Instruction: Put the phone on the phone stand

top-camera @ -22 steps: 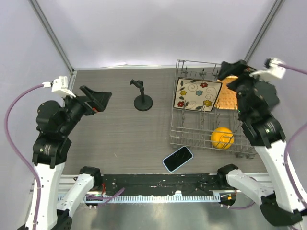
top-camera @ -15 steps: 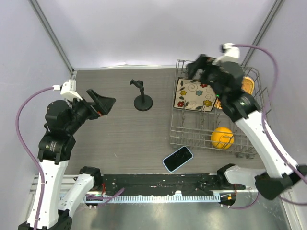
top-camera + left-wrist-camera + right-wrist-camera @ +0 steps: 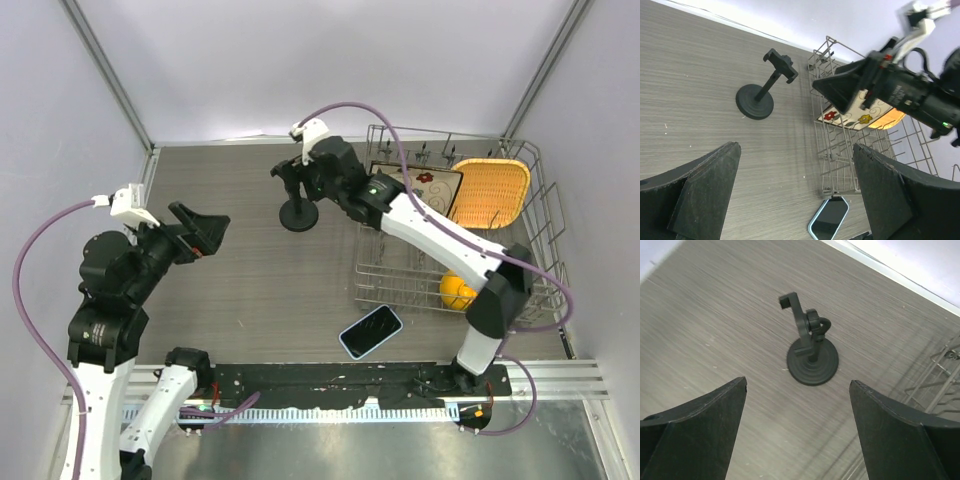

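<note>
Right gripper [image 3: 797, 384] released, hovering over phone stand [image 3: 812, 362]; left gripper [image 3: 796, 147] released too. Phone [image 3: 371, 331] lying apart on surface [image 3: 240, 290]. Risk: knocking stand over.

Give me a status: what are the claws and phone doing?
Left claw open, empty, off to the side. Right claw open, above the phone stand. Phone flat on the table beside the dish rack. Stand's cradle bare.
</note>
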Action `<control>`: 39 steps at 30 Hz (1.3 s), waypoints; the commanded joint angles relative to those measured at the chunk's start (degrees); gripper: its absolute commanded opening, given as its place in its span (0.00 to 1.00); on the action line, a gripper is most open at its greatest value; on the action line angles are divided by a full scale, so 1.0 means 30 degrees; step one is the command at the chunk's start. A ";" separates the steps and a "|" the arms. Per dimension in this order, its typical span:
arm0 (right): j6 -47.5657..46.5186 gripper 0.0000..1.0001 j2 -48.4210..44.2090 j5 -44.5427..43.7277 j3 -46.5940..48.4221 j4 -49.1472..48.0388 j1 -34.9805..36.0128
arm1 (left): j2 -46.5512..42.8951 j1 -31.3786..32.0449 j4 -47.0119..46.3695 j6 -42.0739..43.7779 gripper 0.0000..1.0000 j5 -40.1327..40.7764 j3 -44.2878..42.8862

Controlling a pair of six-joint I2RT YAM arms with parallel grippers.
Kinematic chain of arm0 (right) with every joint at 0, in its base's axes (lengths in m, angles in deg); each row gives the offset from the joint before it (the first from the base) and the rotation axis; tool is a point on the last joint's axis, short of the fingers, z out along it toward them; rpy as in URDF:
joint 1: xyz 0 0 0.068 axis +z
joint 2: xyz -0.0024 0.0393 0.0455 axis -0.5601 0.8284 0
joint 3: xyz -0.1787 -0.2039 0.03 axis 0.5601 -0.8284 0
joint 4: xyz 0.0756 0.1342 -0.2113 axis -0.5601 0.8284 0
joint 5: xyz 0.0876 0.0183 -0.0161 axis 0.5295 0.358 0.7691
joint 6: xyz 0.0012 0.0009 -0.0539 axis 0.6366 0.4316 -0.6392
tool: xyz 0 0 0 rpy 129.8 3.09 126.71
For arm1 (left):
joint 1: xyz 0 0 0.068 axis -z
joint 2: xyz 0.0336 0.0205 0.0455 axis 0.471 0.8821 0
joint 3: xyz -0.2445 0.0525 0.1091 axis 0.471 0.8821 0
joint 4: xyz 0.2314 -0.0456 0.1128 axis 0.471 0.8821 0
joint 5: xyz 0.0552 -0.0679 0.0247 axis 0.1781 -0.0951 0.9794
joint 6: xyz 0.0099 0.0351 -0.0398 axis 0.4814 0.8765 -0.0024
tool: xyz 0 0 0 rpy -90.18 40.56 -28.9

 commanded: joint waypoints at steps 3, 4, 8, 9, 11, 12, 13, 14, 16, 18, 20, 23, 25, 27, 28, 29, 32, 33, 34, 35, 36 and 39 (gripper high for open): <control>-0.4474 0.87 0.3615 -0.1306 0.3662 0.2593 -0.0067 | -0.0386 -0.0068 0.0438 0.0726 1.00 0.0251 -0.0479; -0.4651 0.87 0.4117 -0.1133 0.4770 0.3061 -0.0038 | -0.0386 -0.0068 0.0438 0.0813 1.00 0.0279 -0.0421; -0.4741 0.87 0.5644 -0.0077 0.6214 0.3769 -0.0038 | -0.0386 -0.0068 0.0438 0.0872 1.00 0.0396 -0.0362; -0.4508 0.86 0.5907 -0.0366 0.6593 0.3769 -0.0067 | -0.0386 -0.0068 0.0380 0.0872 1.00 0.0368 -0.0332; -0.4389 0.86 0.6756 -0.0748 0.7093 0.4030 -0.0038 | -0.0357 -0.0097 0.0292 0.0843 1.00 0.0280 -0.0303; -0.4331 0.83 0.7020 -0.1330 0.7617 0.4149 -0.0038 | -0.0328 -0.0068 0.0291 0.0843 1.00 0.0250 -0.0303; -0.4330 0.80 0.7487 -0.1655 0.7797 0.4208 -0.0067 | -0.0299 -0.0068 0.0320 0.0843 1.00 0.0192 -0.0332; -0.4330 0.77 0.7637 -0.1948 0.7885 0.4151 -0.0067 | -0.0298 -0.0068 0.0379 0.0843 1.00 0.0133 -0.0361; -0.4534 0.69 0.7813 -0.2301 0.7770 0.3627 -0.0067 | -0.0269 -0.0068 0.0554 0.0901 1.00 0.0133 -0.0478; -0.4768 0.65 0.7843 -0.2390 0.7449 0.3215 -0.0038 | -0.0298 -0.0068 0.0642 0.0989 1.00 0.0104 -0.0508; -0.4857 0.59 0.7902 -0.2508 0.7330 0.2891 -0.0067 | -0.0269 -0.0068 0.0672 0.0989 1.00 0.0162 -0.0537; -0.5091 0.52 0.7728 -0.2304 0.7097 0.2482 -0.0067 | -0.0181 -0.0068 0.0760 0.0960 1.00 0.0045 -0.0712; -0.5645 0.50 0.7347 -0.1837 0.6308 0.1607 -0.0067 | -0.0123 -0.0068 0.0789 0.0931 1.00 -0.0014 -0.0771; -0.6115 0.44 0.6878 -0.1454 0.5401 0.1076 -0.0038 | -0.0064 -0.0068 0.0790 0.0931 1.00 -0.0101 -0.0801; -0.6320 0.41 0.6847 -0.1482 0.5280 0.0958 -0.0038 | -0.0064 -0.0097 0.0818 0.0960 1.00 -0.0189 -0.0801; -0.6612 0.25 0.6818 -0.1831 0.5192 0.0928 -0.0067 | 0.0023 -0.0068 0.0848 0.0989 1.00 -0.0218 -0.0801; -0.6965 0.04 0.6614 -0.1604 0.4813 0.1044 -0.0067 | 0.0112 -0.0068 0.1373 0.1369 1.00 -0.0219 -0.0801; -0.7025 0.01 0.6207 -0.1281 0.4607 0.1016 -0.0067 | 0.0170 -0.0097 0.1491 0.1515 1.00 -0.0190 -0.0830; -0.7025 0.01 0.5826 -0.0987 0.4228 0.0725 -0.0067 | 0.0199 -0.0068 0.1609 0.1778 1.00 -0.0160 -0.0859; -0.7054 0.01 0.5474 -0.0636 0.3296 0.0461 -0.0067 | 0.0287 -0.0068 0.1726 0.1896 1.00 -0.0160 -0.0917; -0.7113 0.01 0.5093 0.0324 0.2852 0.0285 -0.0067 | 0.0317 -0.0097 0.1930 0.2014 1.00 -0.0160 -0.0918; -0.7317 0.01 0.3337 0.2955 0.0977 -0.0156 -0.0067 | 0.0463 -0.0097 0.2107 0.2395 1.00 -0.0013 -0.0947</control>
